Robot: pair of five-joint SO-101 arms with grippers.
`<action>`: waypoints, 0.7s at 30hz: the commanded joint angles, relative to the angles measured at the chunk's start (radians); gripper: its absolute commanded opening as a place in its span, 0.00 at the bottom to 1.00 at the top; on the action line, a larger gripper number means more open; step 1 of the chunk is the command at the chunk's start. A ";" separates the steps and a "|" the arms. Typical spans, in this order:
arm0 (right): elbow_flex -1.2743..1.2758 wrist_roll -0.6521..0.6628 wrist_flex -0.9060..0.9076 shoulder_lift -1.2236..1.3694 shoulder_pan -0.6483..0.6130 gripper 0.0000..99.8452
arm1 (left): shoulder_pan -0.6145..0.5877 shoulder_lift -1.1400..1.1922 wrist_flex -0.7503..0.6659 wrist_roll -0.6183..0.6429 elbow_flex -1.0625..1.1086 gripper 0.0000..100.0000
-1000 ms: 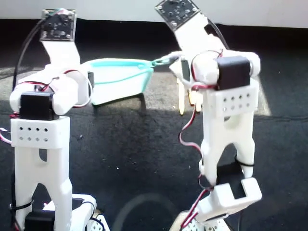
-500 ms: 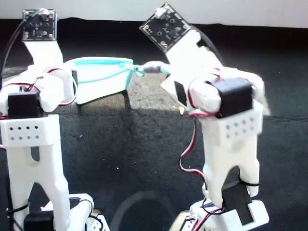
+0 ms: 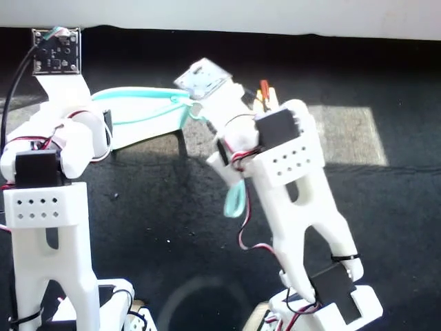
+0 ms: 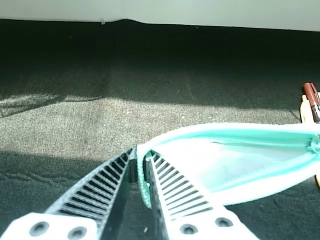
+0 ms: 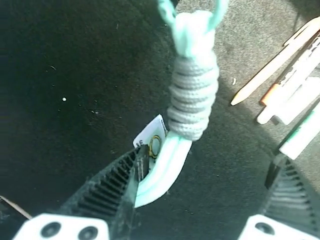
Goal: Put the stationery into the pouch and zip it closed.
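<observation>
The table (image 3: 158,207) is covered in dark felt-like cloth, with a patch of sunlight across its far half. The left arm (image 3: 48,207) stands at the near left and bends in toward the far middle. The right arm (image 3: 296,179) leans over from the near right, its wrist beside the pouch's end. The pouch (image 3: 141,121) is white with mint-green trim and sits at the far side between the two arms, mouth upward. Its zip (image 4: 250,137) is undone and the white lining shows through the gaping mouth. The left gripper (image 4: 141,155) has its two ribbed fingers drawn almost together, and the pouch's end seam is pinched between them. The right gripper (image 5: 207,155) has its jaws spread wide and clamps nothing. The stationery (image 5: 295,70), a cluster of pens and markers with one tan pointed pencil, lies on the cloth just beyond the right arm, outside the pouch. The wrist strap (image 5: 192,95), a mint band bound with grey cord, hangs from the pouch's zip end. Its lower loop rests against one finger (image 5: 110,190) of the right gripper. A small white tag (image 5: 152,142) sits at that fingertip beside the loop.
</observation>
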 commanded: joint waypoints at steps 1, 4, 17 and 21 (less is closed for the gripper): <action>-0.005 -0.086 -0.036 -0.028 -0.041 0.36 | -0.010 -0.001 -0.023 0.000 0.044 0.01; -0.018 -0.092 -0.073 -0.038 -0.027 0.36 | -0.010 -0.004 -0.026 0.000 0.064 0.01; -0.216 -0.095 -0.054 -0.027 -0.058 0.36 | 0.027 -0.004 -0.025 0.000 0.079 0.01; -0.199 -0.097 -0.124 -0.019 0.133 0.26 | 0.024 -0.004 -0.021 0.000 0.079 0.01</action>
